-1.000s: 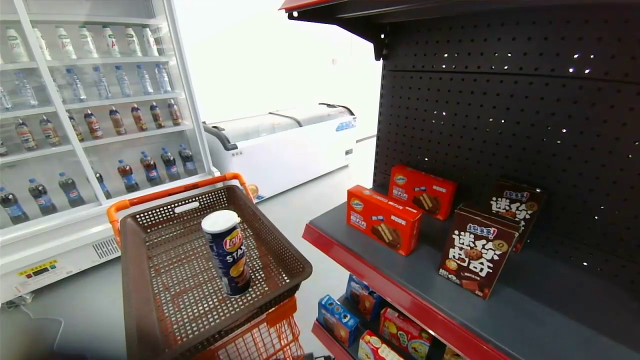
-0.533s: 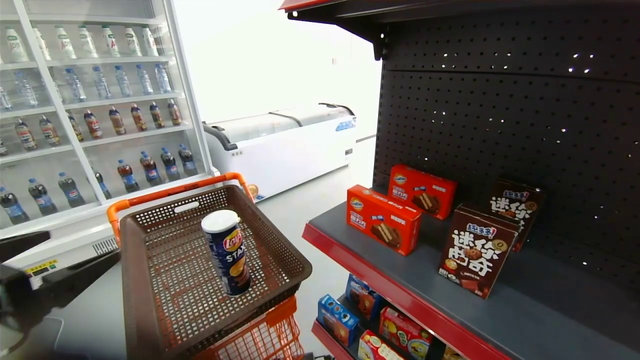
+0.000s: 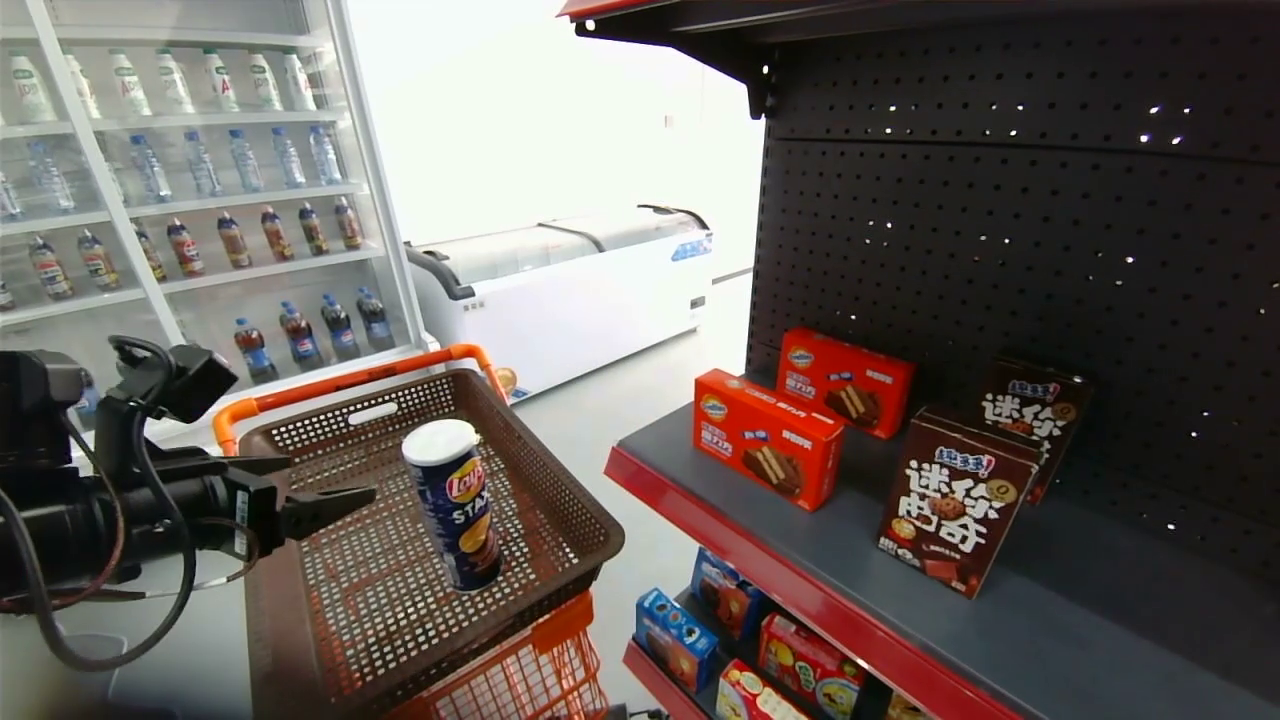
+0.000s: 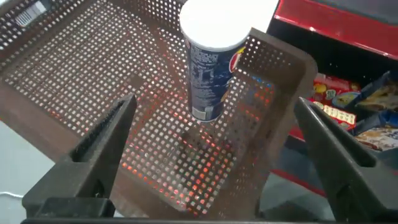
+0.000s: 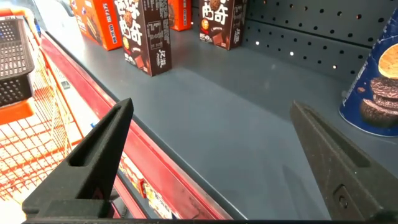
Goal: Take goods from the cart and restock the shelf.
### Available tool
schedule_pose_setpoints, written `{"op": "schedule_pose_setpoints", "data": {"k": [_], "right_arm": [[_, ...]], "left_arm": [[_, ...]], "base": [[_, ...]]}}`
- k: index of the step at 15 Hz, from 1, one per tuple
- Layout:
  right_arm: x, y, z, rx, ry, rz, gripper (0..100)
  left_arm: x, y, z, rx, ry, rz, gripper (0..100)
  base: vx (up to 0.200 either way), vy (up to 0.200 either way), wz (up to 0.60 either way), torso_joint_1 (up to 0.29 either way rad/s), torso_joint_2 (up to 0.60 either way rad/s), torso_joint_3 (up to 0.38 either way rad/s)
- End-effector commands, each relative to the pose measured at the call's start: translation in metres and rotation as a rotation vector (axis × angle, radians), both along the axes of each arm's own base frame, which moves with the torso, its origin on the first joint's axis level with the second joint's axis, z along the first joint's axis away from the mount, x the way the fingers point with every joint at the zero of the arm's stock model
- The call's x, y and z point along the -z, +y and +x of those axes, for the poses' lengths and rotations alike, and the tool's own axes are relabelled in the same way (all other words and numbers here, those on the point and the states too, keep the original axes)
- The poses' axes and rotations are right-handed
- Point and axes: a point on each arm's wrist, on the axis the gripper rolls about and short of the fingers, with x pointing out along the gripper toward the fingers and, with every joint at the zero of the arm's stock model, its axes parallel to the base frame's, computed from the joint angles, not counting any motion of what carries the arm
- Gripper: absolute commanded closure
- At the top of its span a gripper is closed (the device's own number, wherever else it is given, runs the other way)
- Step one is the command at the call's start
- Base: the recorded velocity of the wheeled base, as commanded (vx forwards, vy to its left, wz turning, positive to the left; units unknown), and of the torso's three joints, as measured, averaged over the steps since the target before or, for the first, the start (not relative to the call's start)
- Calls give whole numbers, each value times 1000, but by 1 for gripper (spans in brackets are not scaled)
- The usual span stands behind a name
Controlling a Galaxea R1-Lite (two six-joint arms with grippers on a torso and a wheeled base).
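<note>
A dark blue chip can (image 3: 455,505) with a white lid stands upright in the cart's brown mesh basket (image 3: 575,500). My left gripper (image 3: 330,478) hangs open over the basket's left side, a short way left of the can and apart from it. In the left wrist view the can (image 4: 208,68) stands beyond the wide-open left gripper (image 4: 214,106). The grey shelf (image 3: 860,560) holds two red boxes (image 3: 765,435) and two brown boxes (image 3: 955,500). My right gripper (image 5: 211,111) is open and empty above a bare part of the shelf (image 5: 249,149).
The cart's orange handle (image 3: 350,385) runs along the basket's far rim. A drinks cooler (image 3: 200,200) and a white chest freezer (image 3: 570,290) stand behind. Snack boxes (image 3: 740,640) fill the lower shelf. A blue cookie package (image 5: 376,87) stands on the shelf near the right gripper.
My left arm has come up from the lower left and now reaches over the basket's left rim, closer to the can. The can and the boxes have not moved.
</note>
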Motion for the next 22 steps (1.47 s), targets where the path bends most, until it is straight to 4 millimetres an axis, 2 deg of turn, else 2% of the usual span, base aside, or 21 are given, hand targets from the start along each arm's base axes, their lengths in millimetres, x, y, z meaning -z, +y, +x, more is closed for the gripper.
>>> {"op": "schedule_pose_setpoints", "data": {"k": [1,6,11,16,22], "right_arm": [[0,0,0,1,0,0,0],[0,0,0,0,0,0,0],[0,0,0,0,0,0,0],[0,0,0,0,0,0,0],[0,0,0,0,0,0,0]], "left_arm": [[24,1,20,9,73,-13,0],[50,-12,43,64,82,-6,0],[68,-15,59,74,72,-2,0],[97,-25,84,108,31,5,0],[112,-29,100,123,13,7,0]], "base": [[0,0,0,0,0,0],[0,0,0,0,0,0],[0,0,0,0,0,0],[0,0,0,0,0,0],[0,0,0,0,0,0]]}}
